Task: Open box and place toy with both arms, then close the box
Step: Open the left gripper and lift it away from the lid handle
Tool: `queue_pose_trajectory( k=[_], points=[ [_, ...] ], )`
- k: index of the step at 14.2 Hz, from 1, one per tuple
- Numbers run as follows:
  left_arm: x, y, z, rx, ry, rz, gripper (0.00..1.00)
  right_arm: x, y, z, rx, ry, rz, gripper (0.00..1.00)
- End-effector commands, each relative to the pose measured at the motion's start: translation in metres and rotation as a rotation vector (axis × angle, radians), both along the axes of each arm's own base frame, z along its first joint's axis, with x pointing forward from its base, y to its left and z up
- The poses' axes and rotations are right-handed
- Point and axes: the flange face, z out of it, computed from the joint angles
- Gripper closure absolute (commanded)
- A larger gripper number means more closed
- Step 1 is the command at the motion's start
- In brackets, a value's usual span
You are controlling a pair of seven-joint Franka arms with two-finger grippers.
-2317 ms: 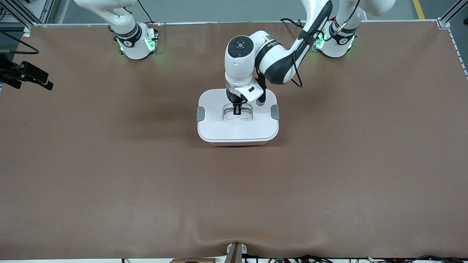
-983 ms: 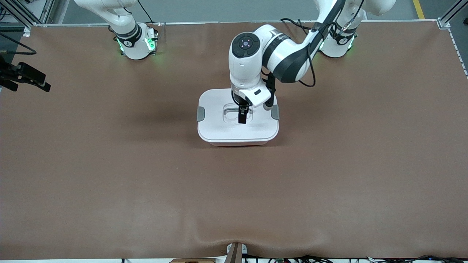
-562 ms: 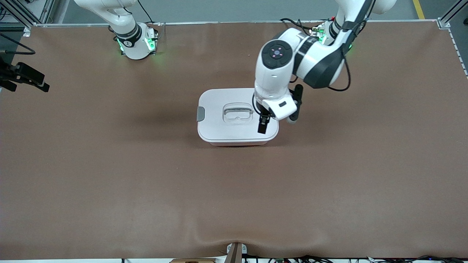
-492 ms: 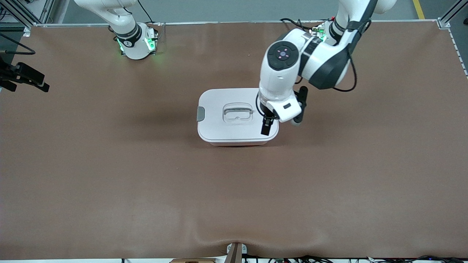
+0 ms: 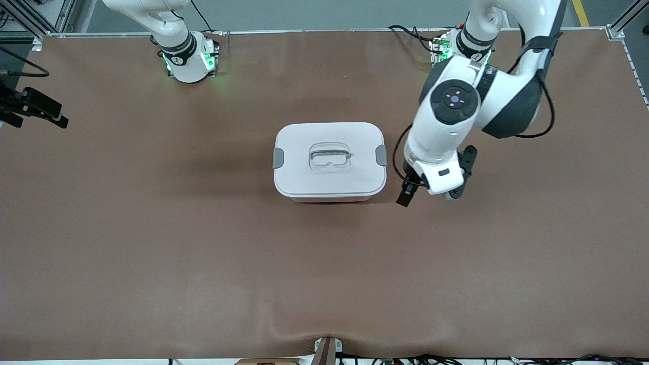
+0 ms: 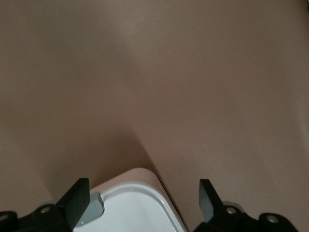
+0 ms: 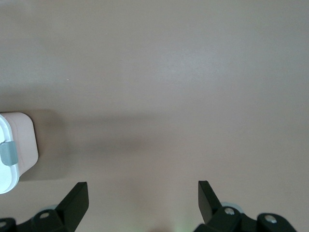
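The white box [image 5: 329, 177] stands closed mid-table, with its recessed handle [image 5: 329, 154] in the lid and grey clasps [image 5: 278, 157] on its sides. My left gripper [image 5: 405, 196] is open and empty, in the air over the table beside the box's corner toward the left arm's end. The left wrist view shows that corner [image 6: 145, 205] and a clasp [image 6: 94, 209] below the open left gripper [image 6: 142, 200]. My right gripper [image 7: 142, 195] is open and empty, high over bare table; the box [image 7: 17, 145] shows at that view's edge. The toy is out of view.
The brown table mat [image 5: 324, 274] stretches around the box. The arm bases [image 5: 190, 58] stand along the edge farthest from the front camera. My right gripper with its cable [image 5: 35, 109] hangs high at the edge toward the right arm's end.
My left gripper has risen off the lid handle and swung toward the left arm's end, clear of the box. The box stays shut and has not moved.
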Motion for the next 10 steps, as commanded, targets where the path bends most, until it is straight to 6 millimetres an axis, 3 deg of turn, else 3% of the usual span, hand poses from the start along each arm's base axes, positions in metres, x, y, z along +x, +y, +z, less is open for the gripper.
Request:
queue_pose_trajectory(
  k=[1,3,7,10],
  points=[
    [0.007,0.019,0.008,0.019,0.003,-0.075,0.00,0.002,-0.004,0.003,-0.010,-0.001,0.004,0.00],
    [0.022,0.037,0.019,0.011,-0.021,-0.129,0.00,0.002,-0.004,0.003,-0.010,0.000,0.002,0.00],
    [0.046,0.093,0.022,0.017,-0.021,-0.242,0.00,0.001,-0.005,0.002,-0.011,0.006,0.002,0.00],
    [0.064,0.138,0.039,0.018,-0.051,-0.338,0.00,-0.003,-0.002,-0.001,-0.007,0.035,0.006,0.00]
  ],
)
